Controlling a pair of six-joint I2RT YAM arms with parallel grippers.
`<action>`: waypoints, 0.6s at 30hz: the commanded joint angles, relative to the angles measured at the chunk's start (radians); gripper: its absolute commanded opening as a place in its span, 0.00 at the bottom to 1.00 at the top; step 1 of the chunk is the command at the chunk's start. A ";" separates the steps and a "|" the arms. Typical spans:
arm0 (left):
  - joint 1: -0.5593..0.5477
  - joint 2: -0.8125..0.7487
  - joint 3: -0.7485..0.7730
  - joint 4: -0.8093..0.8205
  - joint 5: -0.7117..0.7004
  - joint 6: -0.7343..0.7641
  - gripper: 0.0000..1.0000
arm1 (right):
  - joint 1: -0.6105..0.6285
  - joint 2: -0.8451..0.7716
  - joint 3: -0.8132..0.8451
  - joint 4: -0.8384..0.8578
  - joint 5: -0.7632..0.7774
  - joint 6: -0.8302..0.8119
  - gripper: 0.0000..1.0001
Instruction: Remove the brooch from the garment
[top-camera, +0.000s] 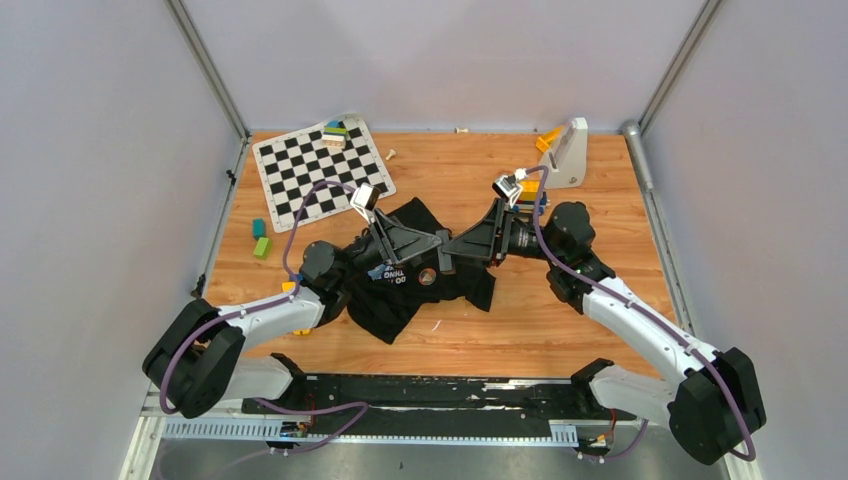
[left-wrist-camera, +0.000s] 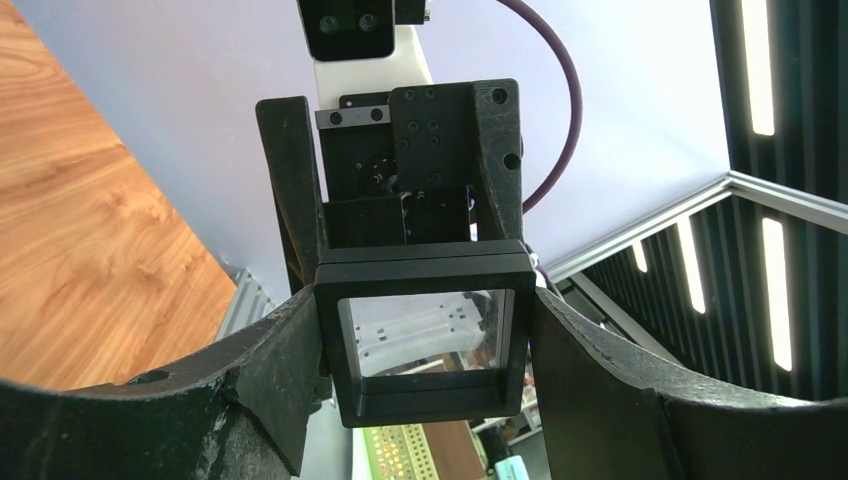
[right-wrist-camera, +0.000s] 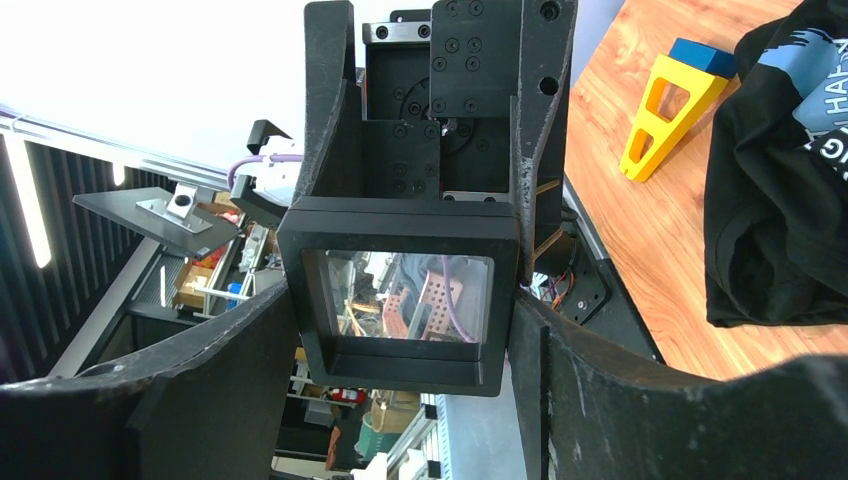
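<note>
The garment (top-camera: 400, 285), a black T-shirt with a light-blue graphic and white lettering, lies crumpled mid-table; part of it shows in the right wrist view (right-wrist-camera: 780, 190). The brooch (top-camera: 427, 276), a small coppery ring, sits on its chest, just below the grippers. My left gripper (top-camera: 440, 243) and right gripper (top-camera: 456, 247) meet tip to tip above the shirt. Each wrist view shows a black square frame with a clear window (left-wrist-camera: 425, 335) (right-wrist-camera: 405, 300) held between that gripper's fingers, with the other gripper facing behind it. The brooch is out of both wrist views.
A chessboard mat (top-camera: 320, 165) with stacked coloured blocks (top-camera: 335, 133) lies at the back left. Green and teal blocks (top-camera: 260, 240) sit left of the shirt. A white stand (top-camera: 568, 150) is at the back right. A yellow wedge (right-wrist-camera: 665, 110) lies beside the shirt.
</note>
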 joint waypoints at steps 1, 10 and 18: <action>-0.001 0.005 0.008 0.082 -0.012 0.018 0.00 | 0.006 -0.042 -0.005 0.105 -0.050 0.073 0.49; 0.000 0.011 0.003 0.156 -0.019 -0.011 0.00 | -0.009 -0.055 -0.044 0.194 -0.044 0.136 0.51; 0.000 0.006 0.009 0.146 -0.010 -0.006 0.00 | -0.015 -0.035 -0.056 0.252 -0.046 0.168 0.51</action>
